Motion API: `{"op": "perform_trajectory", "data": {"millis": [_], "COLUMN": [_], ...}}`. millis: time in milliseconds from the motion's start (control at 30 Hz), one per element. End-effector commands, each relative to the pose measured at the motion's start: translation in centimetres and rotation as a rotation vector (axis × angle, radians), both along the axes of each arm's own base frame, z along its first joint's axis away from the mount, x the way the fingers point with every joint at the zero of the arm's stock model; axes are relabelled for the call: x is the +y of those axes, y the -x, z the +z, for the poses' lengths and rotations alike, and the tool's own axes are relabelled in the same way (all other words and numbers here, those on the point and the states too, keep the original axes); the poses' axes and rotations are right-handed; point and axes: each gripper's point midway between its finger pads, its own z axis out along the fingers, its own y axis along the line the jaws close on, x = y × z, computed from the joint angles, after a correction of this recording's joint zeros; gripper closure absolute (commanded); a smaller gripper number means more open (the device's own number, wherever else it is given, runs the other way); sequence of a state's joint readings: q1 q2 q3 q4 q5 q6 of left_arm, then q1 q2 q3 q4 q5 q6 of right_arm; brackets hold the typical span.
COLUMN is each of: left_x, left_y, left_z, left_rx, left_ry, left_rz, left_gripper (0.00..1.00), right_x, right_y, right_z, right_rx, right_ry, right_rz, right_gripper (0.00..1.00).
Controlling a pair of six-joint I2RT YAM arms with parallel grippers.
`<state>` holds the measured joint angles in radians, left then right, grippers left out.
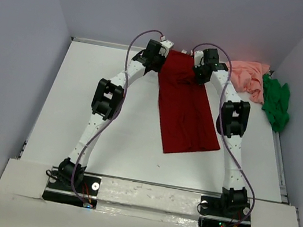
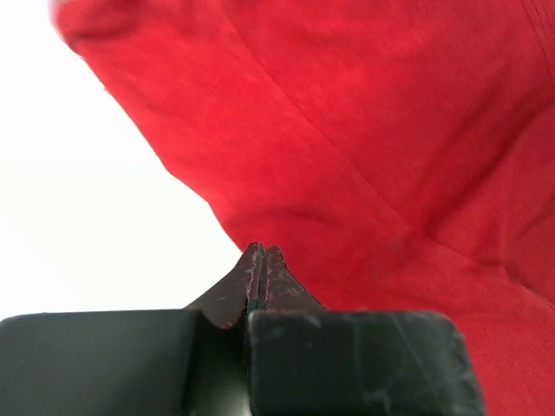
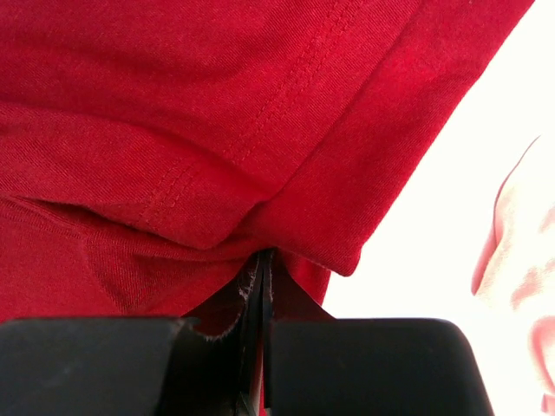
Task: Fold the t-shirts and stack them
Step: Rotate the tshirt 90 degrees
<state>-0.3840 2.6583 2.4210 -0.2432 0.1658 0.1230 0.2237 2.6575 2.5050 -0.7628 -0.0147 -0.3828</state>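
Risk of slippage: I have the left gripper (image 2: 260,253) and right gripper (image 3: 263,264) clamped on the far edge of the red shirt (image 1: 187,108), which lies mid-table. In my judgement, the thin pinches may slip, and uneven pulls would skew the fold. The pink shirt (image 1: 249,76) and green shirt (image 1: 276,103) lie at the far right.

The dark red t-shirt (image 1: 189,117) lies in a long narrow strip, with the crumpled salmon pink t-shirt (image 1: 249,76) right of its far end and the bunched bright green t-shirt (image 1: 276,103) farther right.
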Motion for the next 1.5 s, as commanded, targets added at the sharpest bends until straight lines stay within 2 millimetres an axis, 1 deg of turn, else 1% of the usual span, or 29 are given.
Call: {"op": "perform_trajectory", "data": {"millis": [0, 67, 167, 200, 233, 267, 300, 333, 367, 433, 467, 567, 600, 633, 667, 700, 733, 767, 800, 833, 867, 900, 933, 1000, 1067, 1133, 1233, 1300, 1467], "left_x": [0.7, 0.6, 0.7, 0.5, 0.5, 0.3, -0.2, -0.4, -0.6, -0.9, -0.6, -0.4, -0.1, -0.2, -0.4, 0.1, 0.1, 0.4, 1.1, 1.3, 1.5, 2.3, 2.1, 1.9, 1.3, 1.4, 1.4, 1.9, 2.1], "left_y": [-2.1, -1.6, -0.9, -0.4, 0.1, 0.9, 1.7, 2.8, 3.9, 5.6, 6.9, 9.8, 11.0, 12.0, 13.9, 15.6, 17.1, 18.1, 19.3, 20.8, 22.0, 23.7, 24.3, 28.0, 30.8, 32.3, 35.4, 37.5, 40.3], "left_z": [6.3, 7.0, 10.5, 10.8, 13.7, 13.9, 14.7, 17.8, 17.4, 18.6, 19.8, 21.6, 19.6, 19.5, 21.3, 18.2, 19.8, 19.0, 16.4, 15.9, 14.6, 12.1, 11.5, 8.3, 7.5, 7.2, 5.5, 3.5, 1.5], "left_rx": [-0.158, -0.171, -0.23, -0.236, -0.274, -0.271, -0.273, -0.31, -0.288, -0.29, -0.292, -0.28, -0.228, -0.223, -0.256, -0.198, -0.243, -0.231, -0.171, -0.14, -0.094, -0.003, 0.019, 0.184, 0.245, 0.243, 0.375, 0.512, 0.566], "left_ry": [0.011, -0.007, -0.031, -0.048, -0.037, -0.044, -0.04, -0.009, -0.011, -0.003, 0.0, 0.026, 0.014, 0.023, 0.046, 0.024, 0.029, 0.014, -0.008, 0.002, 0.004, -0.008, 0.008, 0.061, 0.122, 0.117, 0.112, 0.097, 0.084], "left_rz": [0.044, 0.034, 0.049, 0.04, 0.04, 0.025, 0.005, -0.019, -0.04, -0.07, -0.079, -0.123, -0.141, -0.164, -0.229, -0.257, -0.316, -0.341, -0.346, -0.372, -0.404, -0.435, -0.459, -0.54, -0.623, -0.657, -0.75, -0.776, -0.833], "left_gripper": [1.0, 1.0, 1.0, 1.0, 1.0, 1.0, 1.0, 1.0, 1.0, 1.0, 1.0, 1.0, 1.0, 1.0, 1.0, 1.0, 0.78, 0.65, 0.73, 0.74, 0.73, 0.64, 0.61, 0.61, 0.61, 0.5, 0.49, 0.56, 0.64], "right_x": [-1.1, -0.4, 0.2, 0.3, 0.4, 0.5, 0.6, 0.6, 0.5, 0.3, -0.1, -1.0, -1.5, -1.9, -2.6, -3.3, -3.8, -4.0, -4.5, -5.1, -5.3, -5.4, -5.5, -5.7, -5.3, -5.3, -5.9, -6.1, -6.8], "right_y": [0.7, 1.5, 2.7, 2.8, 3.0, 3.2, 3.3, 3.7, 4.0, 4.8, 5.7, 8.0, 9.3, 10.2, 11.3, 13.0, 14.0, 15.2, 17.4, 18.4, 19.5, 20.5, 21.3, 23.3, 25.1, 26.8, 28.7, 29.5, 31.3], "right_z": [-0.8, -0.1, 2.5, 4.6, 5.4, 6.7, 7.9, 10.5, 11.7, 14.1, 15.7, 18.8, 17.3, 17.1, 18.0, 15.7, 15.0, 14.4, 13.2, 12.6, 12.1, 12.8, 11.5, 10.8, 10.6, 10.3, 9.4, 9.2, 8.2], "right_rx": [0.016, 0.026, 0.016, -0.016, -0.026, -0.042, -0.061, -0.099, -0.115, -0.15, -0.169, -0.206, -0.163, -0.15, -0.16, -0.098, -0.076, -0.055, -0.015, -0.002, 0.014, -0.001, 0.036, 0.06, 0.09, 0.142, 0.2, 0.216, 0.27], "right_ry": [0.049, 0.019, -0.019, -0.026, -0.032, -0.045, -0.052, -0.062, -0.066, -0.07, -0.07, -0.059, -0.044, -0.036, -0.024, -0.003, 0.01, 0.014, 0.015, 0.033, 0.03, 0.014, 0.014, -0.001, -0.034, -0.046, -0.03, -0.025, -0.003], "right_rz": [0.013, 0.058, 0.106, 0.117, 0.119, 0.123, 0.125, 0.125, 0.123, 0.118, 0.109, 0.089, 0.083, 0.071, 0.047, 0.029, 0.013, 0.01, 0.001, -0.02, -0.023, -0.039, -0.046, -0.063, -0.046, -0.052, -0.074, -0.08, -0.115], "right_gripper": [1.0, 1.0, 1.0, 1.0, 1.0, 1.0, 0.94, 0.83, 0.6, 0.45, 0.16, 0.08, 0.09, 0.09, 0.09, 0.12, 0.13, 0.14, 0.16, 0.18, 0.2, 0.24, 0.26, 0.3, 0.32, 0.32, 0.31, 0.32, 0.31]}}
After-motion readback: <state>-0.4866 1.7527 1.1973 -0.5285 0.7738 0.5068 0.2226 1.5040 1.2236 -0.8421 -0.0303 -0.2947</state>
